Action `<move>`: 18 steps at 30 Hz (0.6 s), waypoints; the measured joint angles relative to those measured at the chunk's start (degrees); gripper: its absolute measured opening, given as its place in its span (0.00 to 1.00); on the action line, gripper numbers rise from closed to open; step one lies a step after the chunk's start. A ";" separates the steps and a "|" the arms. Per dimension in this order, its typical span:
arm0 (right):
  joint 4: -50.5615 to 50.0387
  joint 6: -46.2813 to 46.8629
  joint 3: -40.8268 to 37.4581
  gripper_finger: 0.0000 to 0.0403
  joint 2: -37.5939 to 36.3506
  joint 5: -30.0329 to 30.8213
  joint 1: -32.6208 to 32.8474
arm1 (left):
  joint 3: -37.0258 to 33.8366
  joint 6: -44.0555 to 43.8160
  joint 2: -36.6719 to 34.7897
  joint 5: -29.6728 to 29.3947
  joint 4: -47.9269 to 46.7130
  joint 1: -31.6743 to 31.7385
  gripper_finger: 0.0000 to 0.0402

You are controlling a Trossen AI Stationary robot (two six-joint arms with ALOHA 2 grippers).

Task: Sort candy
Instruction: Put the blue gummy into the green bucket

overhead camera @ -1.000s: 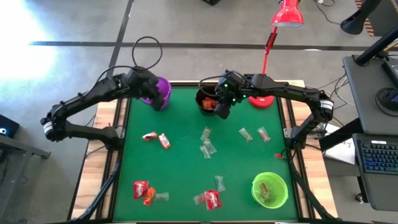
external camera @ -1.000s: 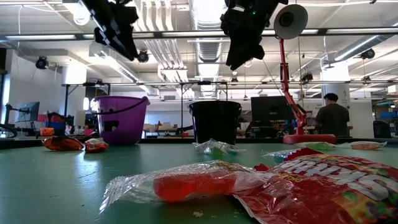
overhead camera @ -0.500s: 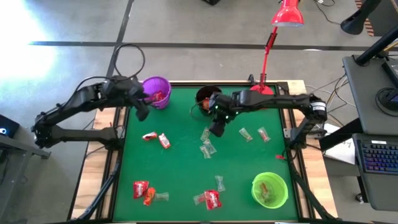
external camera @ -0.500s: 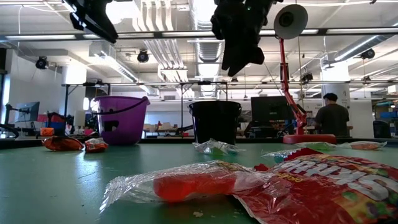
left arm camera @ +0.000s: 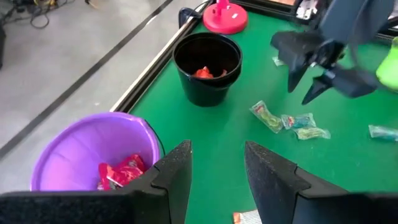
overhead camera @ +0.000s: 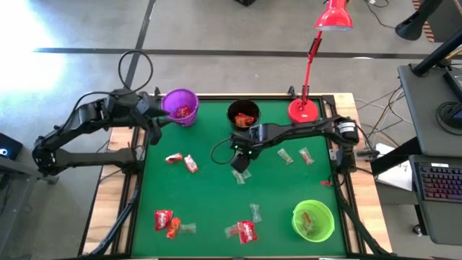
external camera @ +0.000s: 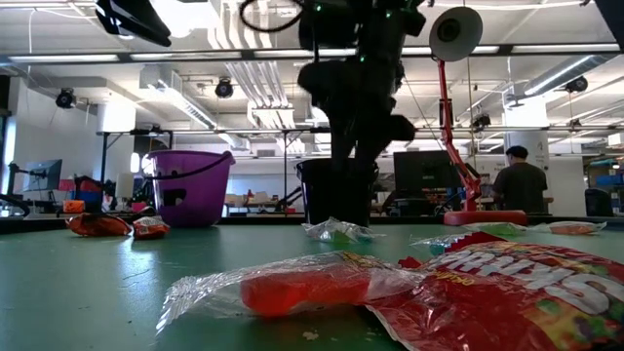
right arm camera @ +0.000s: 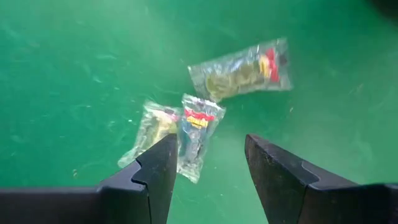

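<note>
Candy [right arm camera: 199,127] in clear greenish wrappers lies mid-table on the green mat [overhead camera: 209,195], just under the right gripper [right arm camera: 208,165], whose fingers are spread and hold nothing, while the left gripper [left arm camera: 214,168], gaping and unladen, hovers by the purple cup [overhead camera: 180,106].

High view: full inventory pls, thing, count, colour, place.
Purple cup: 1, far left corner, red candy inside.
Black cup: 1, far edge centre, red-orange candy inside.
Green cup: 1, near right, candy inside.
Desk lamp: 1, red, base at far right edge.
Clear greenish candy: 3 clustered mid-table, 2 more right of centre, about 3 along the near edge.
Red candy: 2 left of centre, 2 near left, 1 near centre.
Table: 1, green mat.
Left gripper: open, beside the purple cup.
Right gripper: open, over the mid-table clear candies.
</note>
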 joint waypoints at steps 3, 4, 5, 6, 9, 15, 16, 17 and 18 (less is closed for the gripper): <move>0.11 2.05 0.00 0.46 2.24 -0.05 0.92 | 0.00 0.99 -0.67 0.02 0.00 0.00 0.33; 0.29 2.31 0.00 0.46 2.84 -0.20 1.33 | 0.00 1.46 -0.88 0.02 -0.02 0.00 0.33; 0.40 2.60 0.00 0.46 3.50 -0.35 1.73 | 0.00 1.94 -1.14 0.02 -0.01 0.00 0.33; 0.39 2.95 0.00 0.46 4.08 -0.42 2.09 | 0.00 2.44 -1.35 0.04 -0.01 0.02 0.33; 0.42 3.64 0.00 0.46 5.45 -0.42 3.12 | 0.00 3.30 -1.93 0.04 -0.02 0.02 0.33; 2.33 3.84 0.04 0.46 6.68 -0.21 4.31 | -0.02 3.34 -2.38 0.06 -0.07 0.02 0.33; 2.68 3.84 0.06 0.46 6.86 -0.12 4.31 | -0.01 3.34 -2.47 0.06 -0.09 0.02 0.33; 2.82 3.84 0.07 0.46 7.14 -0.03 4.29 | -0.02 3.34 -2.56 0.06 -0.09 0.02 0.33; 2.88 3.82 0.07 0.46 7.49 0.07 4.25 | 0.00 3.34 -2.60 0.06 -0.09 0.02 0.33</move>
